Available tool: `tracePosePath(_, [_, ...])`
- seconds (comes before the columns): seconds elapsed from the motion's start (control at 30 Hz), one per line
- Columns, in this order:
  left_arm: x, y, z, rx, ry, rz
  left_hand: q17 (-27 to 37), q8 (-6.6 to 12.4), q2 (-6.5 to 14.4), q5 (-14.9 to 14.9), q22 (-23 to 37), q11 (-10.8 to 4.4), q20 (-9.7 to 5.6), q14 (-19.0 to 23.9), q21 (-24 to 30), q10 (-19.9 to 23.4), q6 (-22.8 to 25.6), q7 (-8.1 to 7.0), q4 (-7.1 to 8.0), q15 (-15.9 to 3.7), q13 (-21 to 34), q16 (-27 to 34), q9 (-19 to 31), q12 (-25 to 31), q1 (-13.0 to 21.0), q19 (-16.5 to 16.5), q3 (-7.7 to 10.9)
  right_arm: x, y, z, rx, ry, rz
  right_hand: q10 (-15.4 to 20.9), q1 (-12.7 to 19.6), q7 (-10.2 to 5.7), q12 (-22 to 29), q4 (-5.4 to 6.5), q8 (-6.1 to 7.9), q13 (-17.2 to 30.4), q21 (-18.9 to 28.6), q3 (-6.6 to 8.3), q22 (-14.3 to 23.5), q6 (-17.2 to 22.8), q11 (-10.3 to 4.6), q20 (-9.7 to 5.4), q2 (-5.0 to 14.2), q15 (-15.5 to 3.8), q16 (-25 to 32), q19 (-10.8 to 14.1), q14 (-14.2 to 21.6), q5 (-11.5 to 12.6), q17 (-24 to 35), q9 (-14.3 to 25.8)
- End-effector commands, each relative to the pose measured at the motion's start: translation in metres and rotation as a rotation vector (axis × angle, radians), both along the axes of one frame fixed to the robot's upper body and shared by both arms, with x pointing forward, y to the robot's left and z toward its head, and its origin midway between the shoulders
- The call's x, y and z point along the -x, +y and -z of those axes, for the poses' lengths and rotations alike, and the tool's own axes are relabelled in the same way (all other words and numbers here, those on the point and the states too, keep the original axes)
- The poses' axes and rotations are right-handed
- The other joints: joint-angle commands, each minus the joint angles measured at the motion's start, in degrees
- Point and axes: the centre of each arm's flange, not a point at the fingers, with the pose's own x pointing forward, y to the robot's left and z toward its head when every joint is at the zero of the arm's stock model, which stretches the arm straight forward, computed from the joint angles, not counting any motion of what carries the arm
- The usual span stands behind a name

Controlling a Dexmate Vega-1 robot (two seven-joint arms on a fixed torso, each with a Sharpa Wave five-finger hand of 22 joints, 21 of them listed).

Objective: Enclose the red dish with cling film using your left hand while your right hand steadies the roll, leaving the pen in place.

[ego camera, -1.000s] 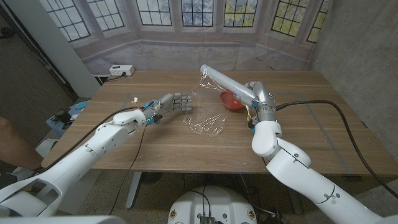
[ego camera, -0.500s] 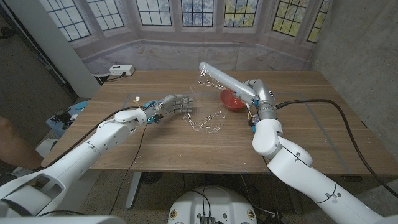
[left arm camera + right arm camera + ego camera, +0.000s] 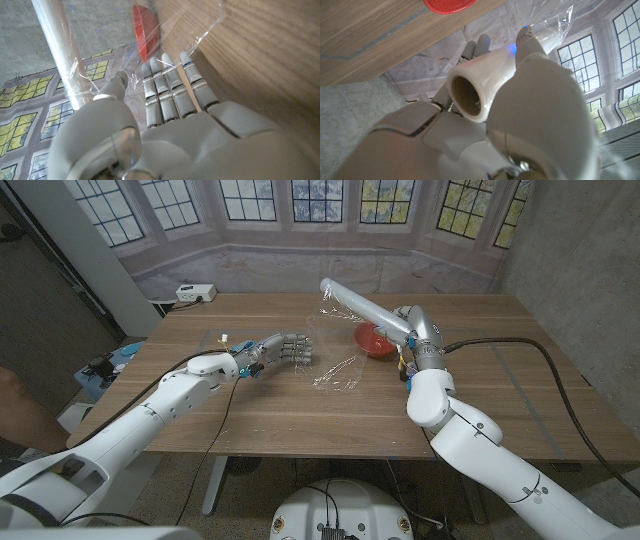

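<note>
Since a second ago the loose cling film [image 3: 335,373] has drawn toward the picture's centre and bunched narrower, and the left hand [image 3: 281,348] has edged slightly right. Its fingers [image 3: 172,90] are straight and close together, with the film's edge by their tips. The right hand [image 3: 405,330] grasps the roll [image 3: 352,305], tilted toward upper centre. The red dish [image 3: 372,340] sits right of centre.
</note>
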Motion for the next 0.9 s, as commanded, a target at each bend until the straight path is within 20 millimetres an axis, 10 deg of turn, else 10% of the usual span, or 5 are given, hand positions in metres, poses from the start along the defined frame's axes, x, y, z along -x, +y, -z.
tracePosePath(0.03, [-0.003,-0.001,-0.002,-0.010,0.008,-0.018,0.3,0.54,2.4,0.0,0.3,-0.10,-0.25,0.9,0.3,1.0,0.7,-0.03,0.08,0.05,0.2,0.5,0.3,0.4,3.1,0.6,-0.12,-0.010,-0.004,-0.003,0.007,0.016,0.009,7.5,-0.1,-8.48,0.1,0.00,-0.06,0.3,0.3,0.16,0.0,9.3,-7.35,-0.78,7.45,-5.73,-0.1,-0.2,1.7,0.2,0.3,0.2])
tracePosePath(0.9, [-0.015,-0.013,-0.013,-0.025,0.014,0.003,0.6,0.00,2.3,-0.2,0.4,-0.35,-0.42,0.5,0.6,0.9,0.4,-0.04,0.31,-0.10,0.9,0.5,0.3,0.1,3.7,0.2,-0.48,-0.025,-0.033,-0.009,-0.007,0.010,0.079,7.5,0.1,-8.60,0.0,-0.05,-0.29,0.5,0.9,0.02,0.0,9.5,-7.36,-0.90,7.50,-5.77,-0.4,-0.4,1.8,0.2,0.5,0.4])
